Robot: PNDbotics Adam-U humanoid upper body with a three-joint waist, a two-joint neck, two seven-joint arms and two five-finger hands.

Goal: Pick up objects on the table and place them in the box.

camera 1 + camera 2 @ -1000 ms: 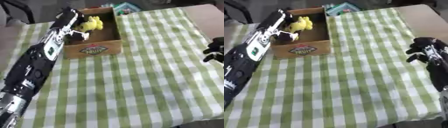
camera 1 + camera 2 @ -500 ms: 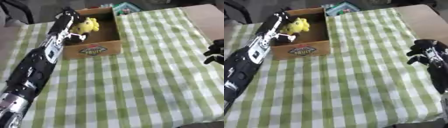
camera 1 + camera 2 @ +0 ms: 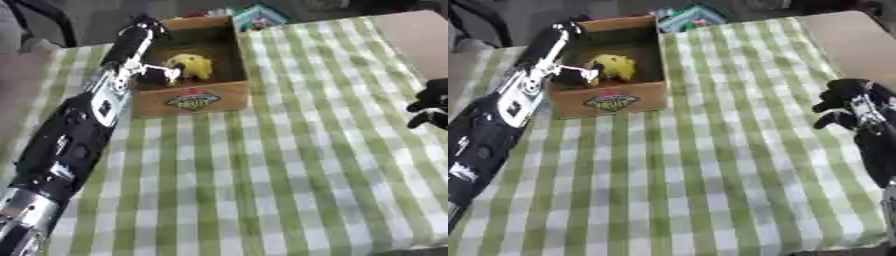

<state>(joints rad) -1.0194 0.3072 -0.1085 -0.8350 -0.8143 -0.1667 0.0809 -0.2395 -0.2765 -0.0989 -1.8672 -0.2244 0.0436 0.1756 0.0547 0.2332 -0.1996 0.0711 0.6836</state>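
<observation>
A brown cardboard box (image 3: 191, 99) with a printed label stands at the far left of the green checked table. A yellow toy (image 3: 193, 65) lies inside it. My left hand (image 3: 138, 44) reaches in from the lower left and lies along the box's left wall. Its fingers stretch straight toward the far corner, open, and its thumb (image 3: 163, 75) sticks out just left of the toy. My right hand (image 3: 847, 103) hangs at the table's right edge, fingers relaxed and drooping, holding nothing.
Behind the box at the table's far edge lies a teal packet (image 3: 694, 16). The green checked cloth (image 3: 289, 165) ends at a bare tan tabletop strip (image 3: 852, 39) at the far right. A dark chair (image 3: 44, 17) stands beyond the far left corner.
My left hand has slid off the yellow toy toward the box's left wall and far corner, leaving the toy in the box. The right hand has barely moved.
</observation>
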